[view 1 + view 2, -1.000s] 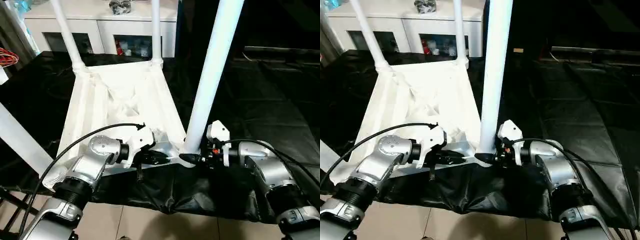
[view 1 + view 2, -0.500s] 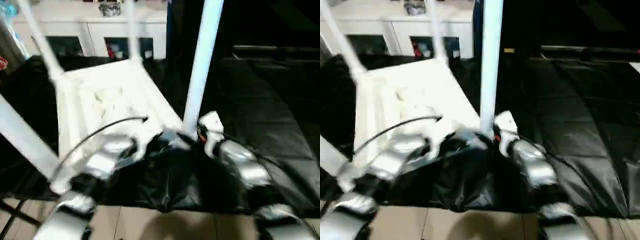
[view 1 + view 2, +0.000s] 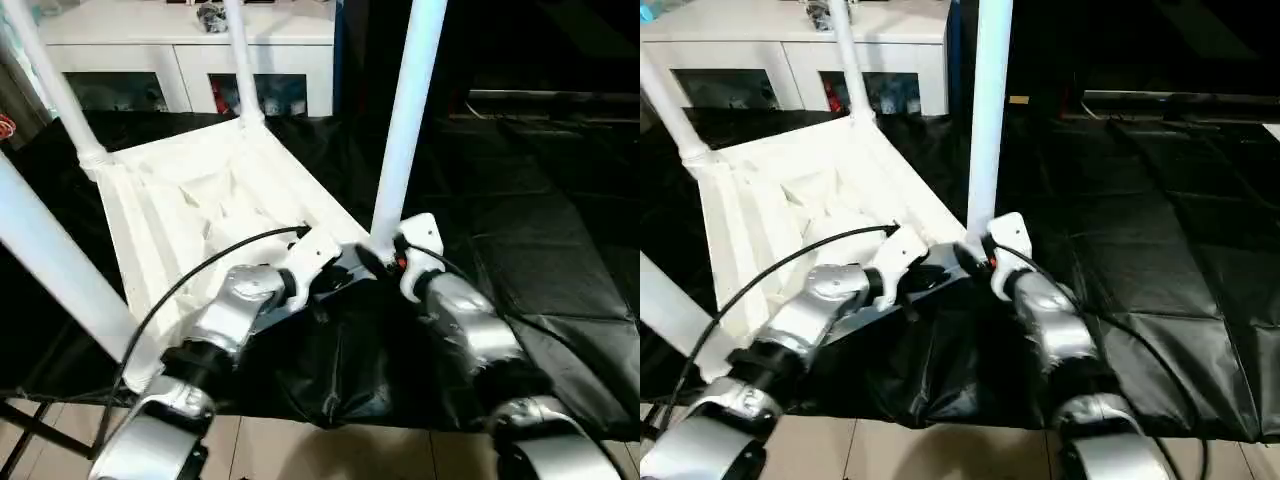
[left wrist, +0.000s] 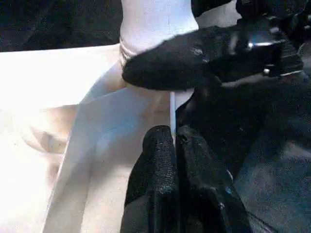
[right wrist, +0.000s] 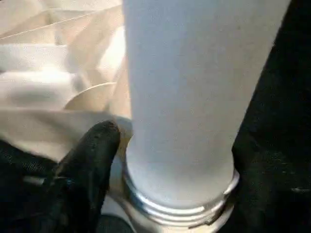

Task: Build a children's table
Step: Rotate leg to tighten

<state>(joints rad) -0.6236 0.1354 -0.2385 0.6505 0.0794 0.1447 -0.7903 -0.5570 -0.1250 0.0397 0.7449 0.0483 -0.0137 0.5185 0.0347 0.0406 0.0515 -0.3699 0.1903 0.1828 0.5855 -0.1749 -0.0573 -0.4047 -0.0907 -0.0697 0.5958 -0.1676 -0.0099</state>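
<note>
change: tabletop (image 3: 200,200) swung round with its 4 legs | left gripper (image 4: 176,145) pinched together on the tabletop rim | right gripper (image 5: 167,194) spread around the near leg (image 3: 408,120) at its socket, grip unclear | meaning: threads exposed, leg likely needs seating

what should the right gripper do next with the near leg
Probably screw the leg further down: bare threads show at its base, and the left gripper pinches the tabletop edge, steadying it.
</note>
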